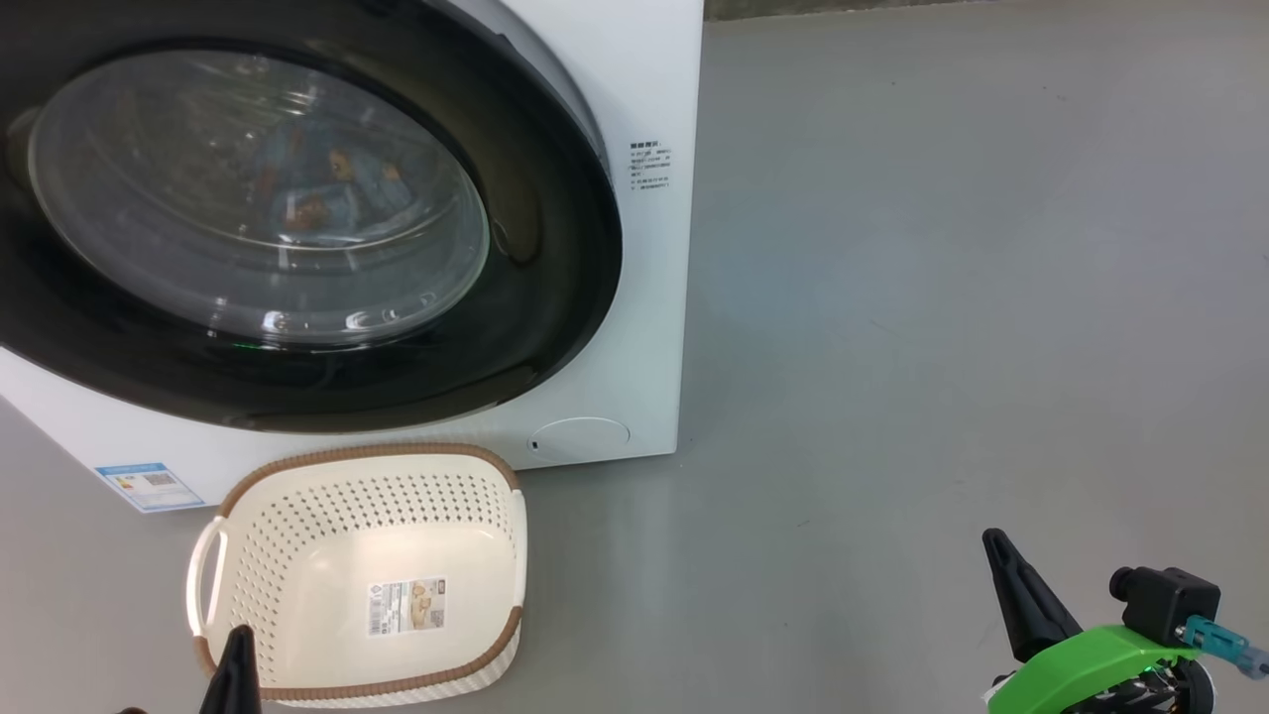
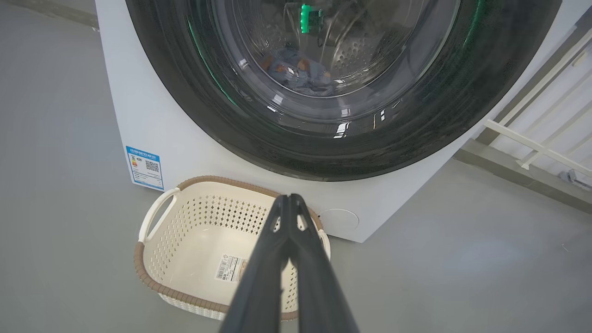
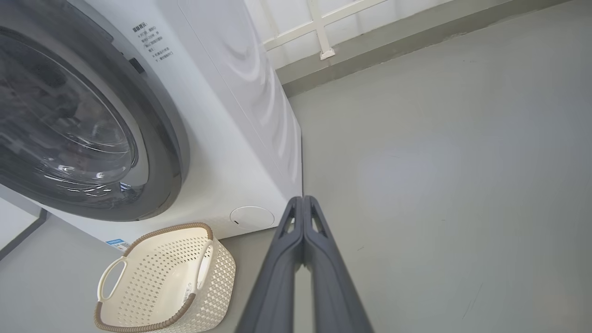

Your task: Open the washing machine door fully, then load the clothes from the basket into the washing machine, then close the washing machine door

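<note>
Pressed together on nothing: left gripper [image 2: 290, 198] and right gripper [image 3: 303, 199]. Beyond, basket [image 1: 367, 453] (label [image 1: 406, 607] inside) just before washer [image 1: 644, 79]; door [image 1: 555, 297] shut, clothes [image 2: 296, 71] seen through it.

I see a grey floor [image 1: 942, 297] all around me. It is smooth and a bit shiny, with a few tiny dark specks and thin scratches on it. At the far edge of the floor runs a low grey step [image 3: 416, 41]. On top of that step stands a white fence [image 3: 319, 27] made of thin bars, some going up and some going across. A small grey thing [image 2: 572, 178] sits by the fence, too tiny for me to tell what it is.
</note>
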Controlling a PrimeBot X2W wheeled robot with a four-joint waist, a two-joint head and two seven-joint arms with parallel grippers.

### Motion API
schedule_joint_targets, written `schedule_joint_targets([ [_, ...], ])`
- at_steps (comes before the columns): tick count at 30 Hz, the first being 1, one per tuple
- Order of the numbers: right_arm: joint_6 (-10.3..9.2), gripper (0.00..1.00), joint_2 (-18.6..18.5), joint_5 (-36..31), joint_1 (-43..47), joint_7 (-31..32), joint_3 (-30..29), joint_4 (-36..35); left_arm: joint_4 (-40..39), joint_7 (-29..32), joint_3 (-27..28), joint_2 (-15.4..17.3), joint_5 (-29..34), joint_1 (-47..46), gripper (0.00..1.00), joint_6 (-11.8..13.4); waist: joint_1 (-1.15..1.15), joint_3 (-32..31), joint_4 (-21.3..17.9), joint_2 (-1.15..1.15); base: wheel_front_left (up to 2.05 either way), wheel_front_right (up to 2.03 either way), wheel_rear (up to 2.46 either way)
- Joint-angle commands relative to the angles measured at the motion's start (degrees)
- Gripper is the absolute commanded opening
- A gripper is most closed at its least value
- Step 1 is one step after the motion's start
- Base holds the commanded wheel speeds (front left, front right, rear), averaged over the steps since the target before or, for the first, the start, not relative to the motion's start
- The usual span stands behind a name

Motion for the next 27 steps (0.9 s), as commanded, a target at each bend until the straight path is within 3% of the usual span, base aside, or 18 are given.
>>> schedule_joint_targets([
  [1,-0.02,0.0,-0.21,1.95,-0.8,0.41,-0.74,-1.73,-1.44,0.54,0.8,0.61,-1.84,-1.57,0.0,-0.02,-0.01,-0.07,0.08,0.0,0.0,0.0,0.0],
  [27,-0.05,0.0,1.53,16.26,-0.46,4.7,-3.07,-3.99,-2.07,4.82,1.69,0.1,-16.97,-3.13,0.0,-0.06,-0.01,-0.97,1.01,0.0,0.0,0.0,0.0],
])
